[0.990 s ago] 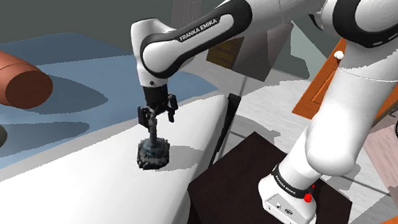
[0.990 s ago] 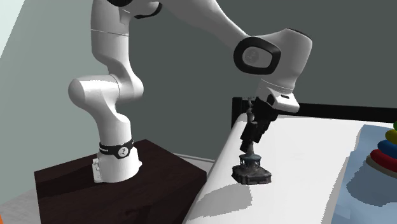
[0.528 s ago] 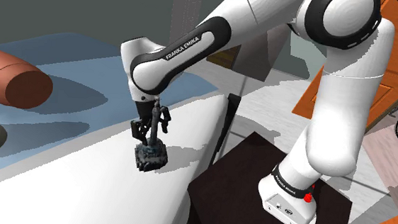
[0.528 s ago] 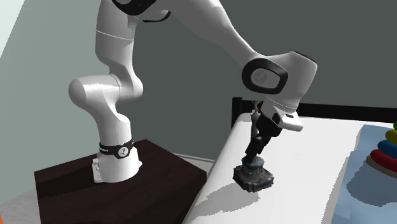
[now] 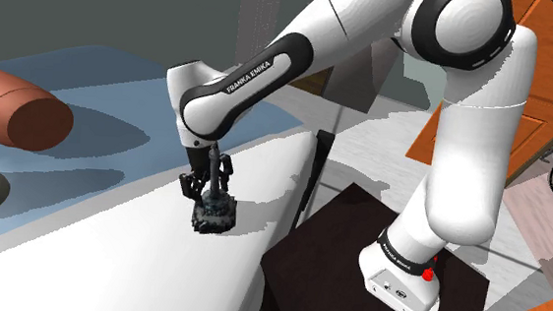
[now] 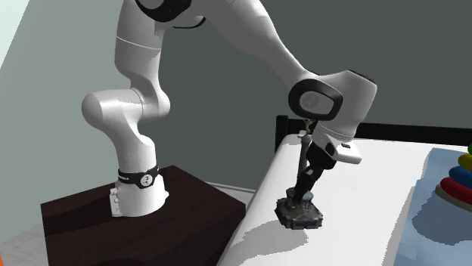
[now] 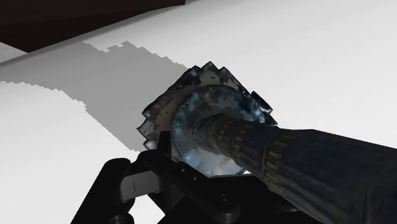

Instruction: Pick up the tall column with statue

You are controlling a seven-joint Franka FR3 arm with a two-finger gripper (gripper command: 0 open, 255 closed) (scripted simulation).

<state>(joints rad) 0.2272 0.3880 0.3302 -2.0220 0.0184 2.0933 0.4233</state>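
Note:
The tall column with statue (image 5: 212,200) is dark and mottled, a thin shaft on a jagged square base, standing on the white surface (image 5: 111,258) near its edge. My black gripper (image 5: 208,183) has come down over it and is open, one finger on each side of the lower shaft. In the second exterior view the gripper (image 6: 308,184) sits just above the base of the column (image 6: 300,214), and the shaft's top reaches up beside the wrist. In the wrist view the column (image 7: 203,121) fills the space ahead of the gripper (image 7: 184,175), its shaft running close past the camera.
A brown cylinder (image 5: 21,112) lies far off at the shoulder view's left, with a coloured ring toy (image 6: 460,178) on the blue cover (image 5: 82,79). The dark stand (image 5: 352,253) is beside the surface's edge. A dark rail (image 6: 408,132) runs along the surface's far side.
The gripper has dropped from partway down the column's shaft to just above its base. The base has shifted and tilted slightly.

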